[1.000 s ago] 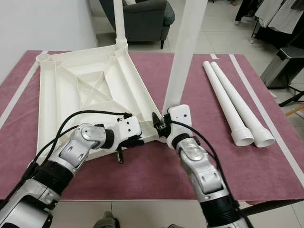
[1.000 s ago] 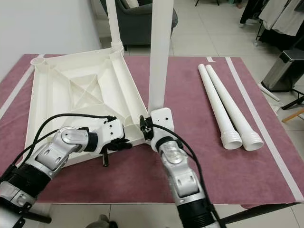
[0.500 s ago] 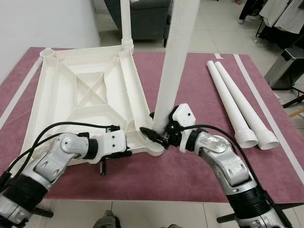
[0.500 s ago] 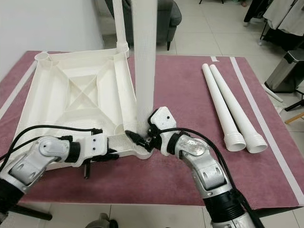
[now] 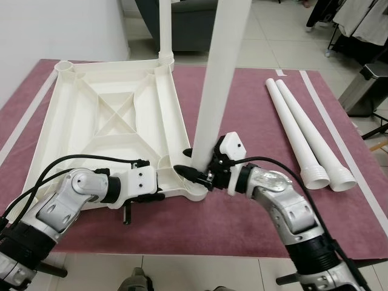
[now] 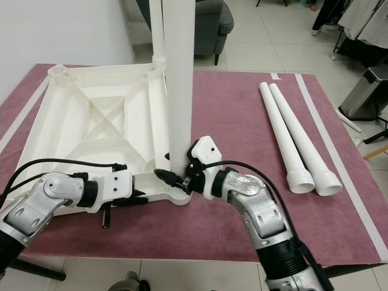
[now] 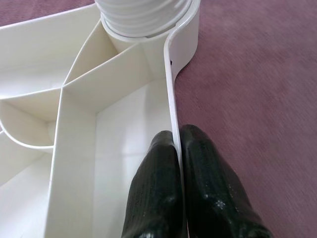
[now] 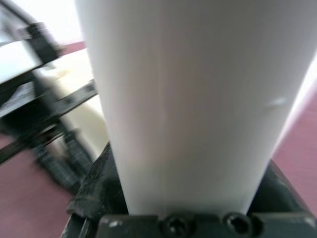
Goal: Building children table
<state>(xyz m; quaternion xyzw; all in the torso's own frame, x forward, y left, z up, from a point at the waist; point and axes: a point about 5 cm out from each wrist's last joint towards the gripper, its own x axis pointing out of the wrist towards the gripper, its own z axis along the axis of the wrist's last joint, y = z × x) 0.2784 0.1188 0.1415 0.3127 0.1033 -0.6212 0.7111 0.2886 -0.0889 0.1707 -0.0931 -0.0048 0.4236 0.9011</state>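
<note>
A white plastic tabletop lies upside down on the maroon mat, ribs facing up. One white leg stands in its far corner socket. A second white leg stands upright in the near right corner socket. My right gripper is shut on this leg just above the socket; the leg sits close between the black fingers. My left gripper is shut on the tabletop's near rim, one finger on each side of the thin wall.
Two loose white legs lie side by side on the mat to the right. A grey armchair stands beyond the mat. A metal bin and hanging clothes are at the far right. The mat's near edge meets tiled floor.
The right gripper has carried the nearly upright held leg leftward over the near corner socket. The left gripper stays on the rim. The camera has shifted slightly.
</note>
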